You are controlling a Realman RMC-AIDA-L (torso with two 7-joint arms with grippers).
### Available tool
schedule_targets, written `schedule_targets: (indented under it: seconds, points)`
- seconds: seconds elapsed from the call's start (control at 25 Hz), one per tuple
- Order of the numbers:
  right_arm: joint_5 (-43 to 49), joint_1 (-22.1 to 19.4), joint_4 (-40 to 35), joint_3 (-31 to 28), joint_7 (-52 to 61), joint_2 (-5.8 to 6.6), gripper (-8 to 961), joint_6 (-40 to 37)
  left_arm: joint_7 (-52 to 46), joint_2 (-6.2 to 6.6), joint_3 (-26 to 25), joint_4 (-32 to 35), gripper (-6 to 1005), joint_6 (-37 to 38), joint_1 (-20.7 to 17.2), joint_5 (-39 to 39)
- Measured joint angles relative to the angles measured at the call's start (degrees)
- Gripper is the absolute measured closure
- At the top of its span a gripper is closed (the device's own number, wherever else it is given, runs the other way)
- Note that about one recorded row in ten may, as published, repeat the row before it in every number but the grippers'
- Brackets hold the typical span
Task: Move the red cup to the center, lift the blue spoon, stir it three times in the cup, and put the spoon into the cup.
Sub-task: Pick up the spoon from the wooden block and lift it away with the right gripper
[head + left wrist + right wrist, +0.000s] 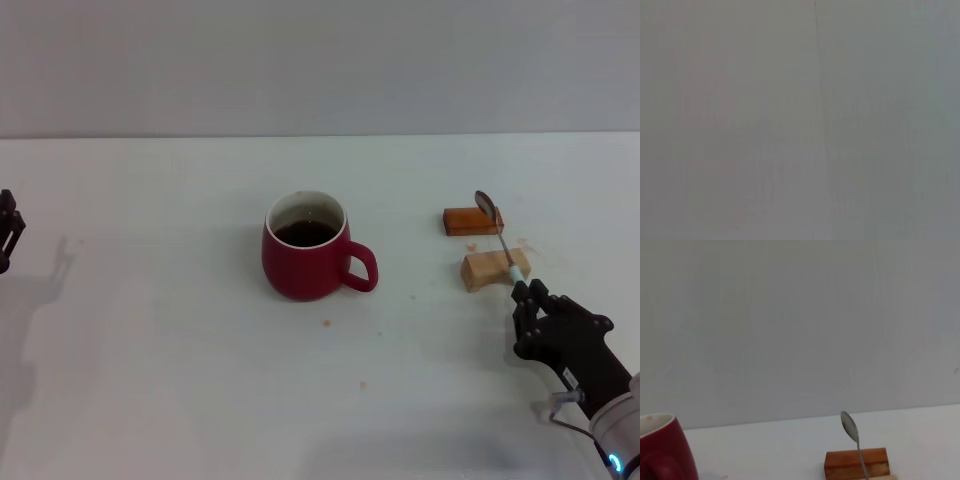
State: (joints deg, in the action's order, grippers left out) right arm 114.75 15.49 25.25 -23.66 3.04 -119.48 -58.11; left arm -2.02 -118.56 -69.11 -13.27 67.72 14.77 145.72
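The red cup (306,257) sits mid-worktop (180,380), dark liquid inside, handle toward the blocks. To its right the blue spoon (499,236) lies across the orange-brown block (470,221) and the tan wooden block (493,268), bowl raised past the far one. The right gripper (530,296) is at the spoon's handle end, jaws closed around it. The left gripper (8,232) waits far left of the cup; jaws, cannot tell.
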Motion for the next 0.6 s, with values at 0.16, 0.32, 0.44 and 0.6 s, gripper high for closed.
schedule_targets:
  seconds: [0.16,0.32,0.44,0.6]
  points:
    - [0.23,-0.28,0.06,0.10,-0.06,0.03,829,-1.09,0.00,0.00,0.11,0.00,157,0.02,0.00,0.00]
    - [0.33,-0.46,0.28,0.18,-0.07,0.08,829,-1.84,0.00,0.00,0.12,0.00,157,0.04,0.00,0.00]
    - [0.38,-0.64,0.80,0.28,-0.12,0.20,828,-2.08,0.00,0.00,0.13,0.00,156,0.05,0.00,0.00]
    - [0.42,-0.80,0.95,0.28,-0.18,0.23,828,-2.12,0.00,0.00,0.31,0.00,156,0.05,0.00,0.00]
